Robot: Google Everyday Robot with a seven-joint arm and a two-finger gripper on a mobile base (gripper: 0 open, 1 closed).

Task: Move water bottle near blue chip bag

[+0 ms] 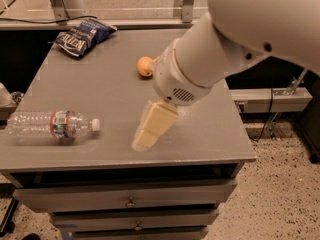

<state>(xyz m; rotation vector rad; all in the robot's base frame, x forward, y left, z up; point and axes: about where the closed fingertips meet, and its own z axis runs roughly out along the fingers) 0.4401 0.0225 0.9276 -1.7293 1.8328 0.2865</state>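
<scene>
Hovering over the worktop (100, 84) around 6 o'clock, the gripper (143, 142) points down; it's wide open. Water bottle (52, 124) lies on its side at 8 o'clock, blue chip bag (82, 35) way off at 11.

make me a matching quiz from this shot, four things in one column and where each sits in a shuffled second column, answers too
1. clear ribbed plastic water bottle
2. crinkled dark blue chip bag
3. small round orange fruit
4. cream two-finger pincer

a. far left corner of the grey table
b. lying on its side, front left, cap pointing right
c. above the table's front middle, right of the bottle's cap
d. mid-table, right beside the white arm

Pairs: 1-b, 2-a, 3-d, 4-c
</scene>
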